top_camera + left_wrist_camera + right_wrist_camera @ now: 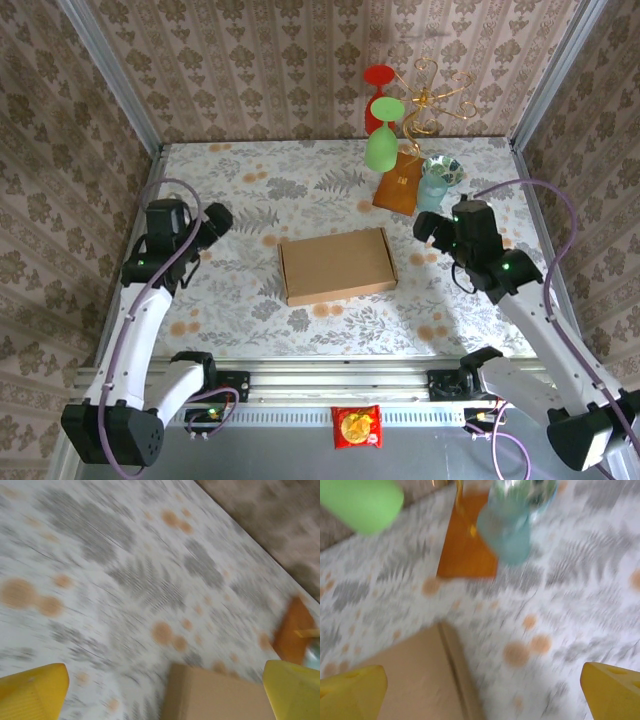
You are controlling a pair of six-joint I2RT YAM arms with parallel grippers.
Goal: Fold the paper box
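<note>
A red packet [355,426] lies at the near edge. Your left gripper [214,222] and right gripper [424,230] both gape wide, empty. The paper box [337,265] lies closed mid-table between them, touching neither.

The paper box [337,265] is matt tan cardboard, smooth-faced. My fingertips [32,692] are matt yellow plastic. The table [250,190] has a matt floral-printed covering. The blue cup [431,192] is translucent.

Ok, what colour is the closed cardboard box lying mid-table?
The shallow rectangular cardboard box is plain tan-brown, with no print; the top external view shows it best.
</note>
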